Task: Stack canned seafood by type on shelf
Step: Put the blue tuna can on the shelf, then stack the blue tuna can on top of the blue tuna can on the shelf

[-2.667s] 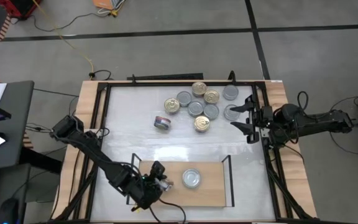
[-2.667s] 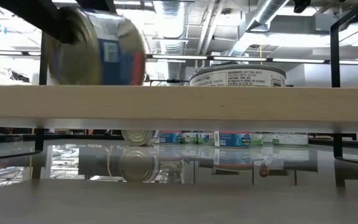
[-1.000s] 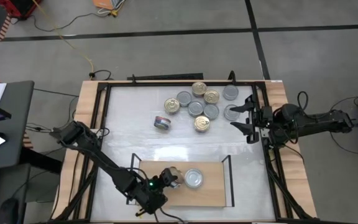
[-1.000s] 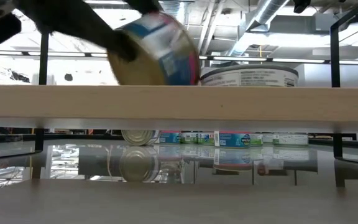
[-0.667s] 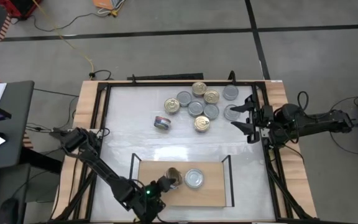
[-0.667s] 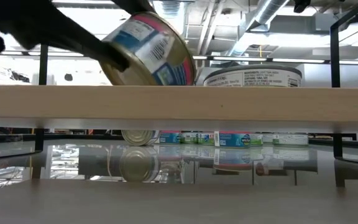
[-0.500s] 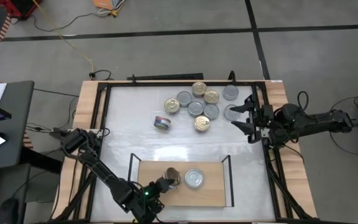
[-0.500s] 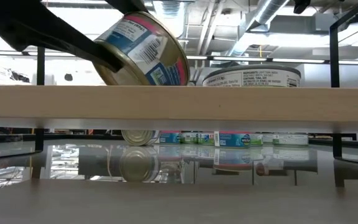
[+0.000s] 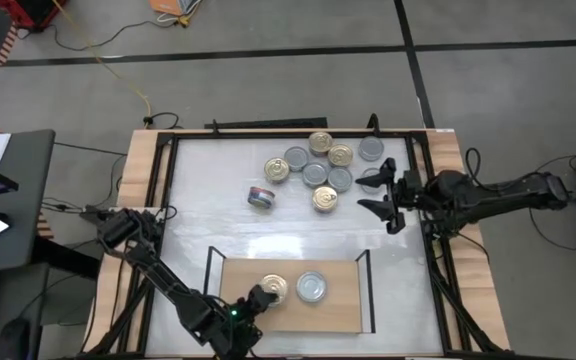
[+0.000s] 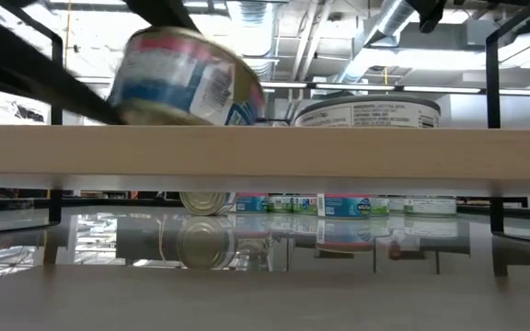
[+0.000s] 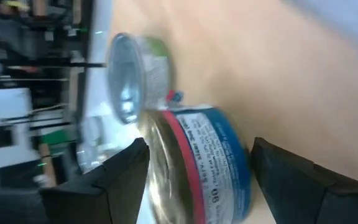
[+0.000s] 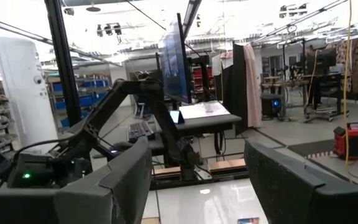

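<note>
Shelf (image 9: 340,305) position: you will find the wooden board at the near edge of the table, with two cans side by side on it. Note the gold-lidded can (image 9: 274,290) tilted on the left and the silver-lidded can (image 9: 311,288) just beside it on the right; whether the two touch cannot be told from the high view. Locate the left gripper (image 9: 253,302) at the gold-lidded can's near-left side. In the left wrist view its fingers (image 11: 114,180) stand apart on either side of that can (image 11: 204,165), with gaps visible between finger and can, so you should read the claw as spread rather than clamped, though the blur in the low view leaves contact uncertain. Find the remaining cans (image 9: 318,165) clustered on the white tabletop at the far side, with one can (image 9: 261,196) on its edge, apart from the cluster. Observe the right gripper (image 9: 380,197) over the cluster's right side, fingers spread and holding nothing.
</note>
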